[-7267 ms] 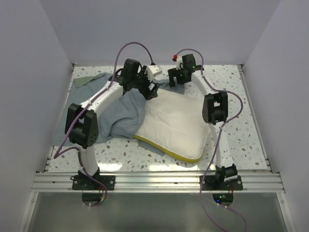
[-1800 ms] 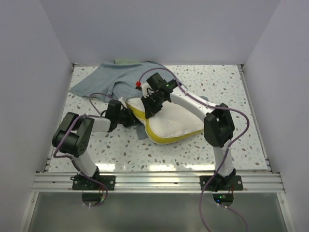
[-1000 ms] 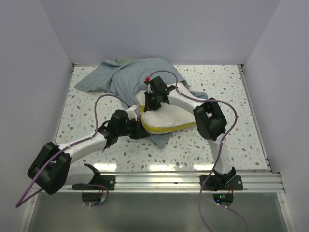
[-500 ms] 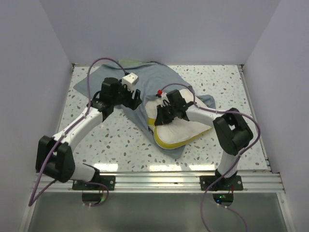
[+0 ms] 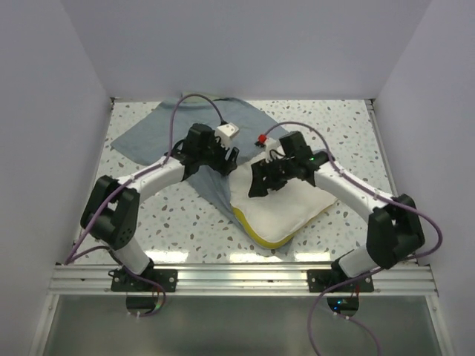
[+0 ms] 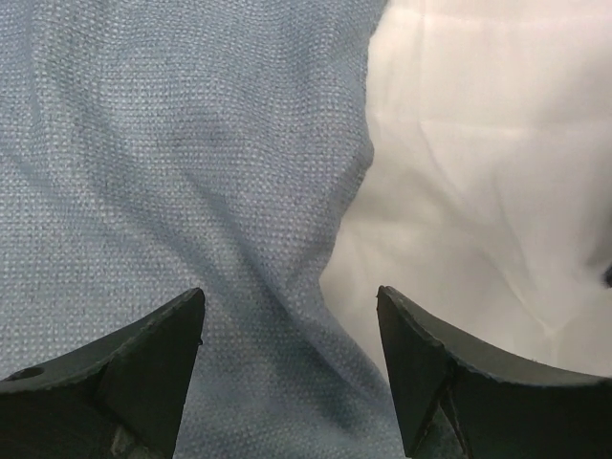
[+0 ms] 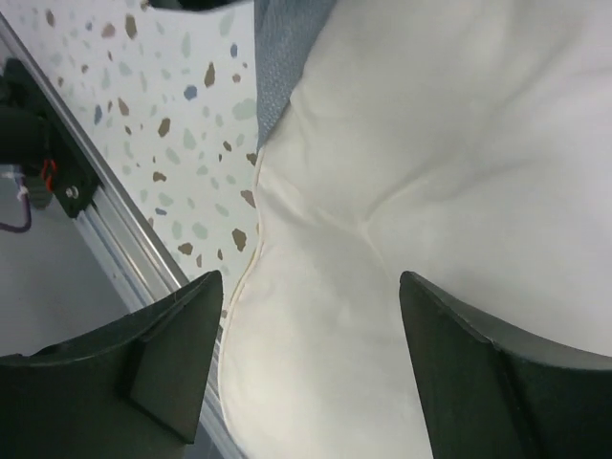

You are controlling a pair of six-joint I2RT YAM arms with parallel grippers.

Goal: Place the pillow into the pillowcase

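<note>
I am seeing both claws released. The left gripper (image 5: 225, 162) is hovering with its fingers spread over the line where the grey-blue pillowcase (image 5: 159, 133) is meeting the pillow (image 5: 289, 204), with nothing between them. The right gripper (image 5: 257, 183) is hanging wide over the cream quilted top, gripping nothing. The pillow is lying mid-table (image 5: 349, 126), its yellow edge (image 5: 256, 228) toward 7 o'clock. The pillowcase is spreading toward 11 o'clock, touching the pillow's left side.
</note>
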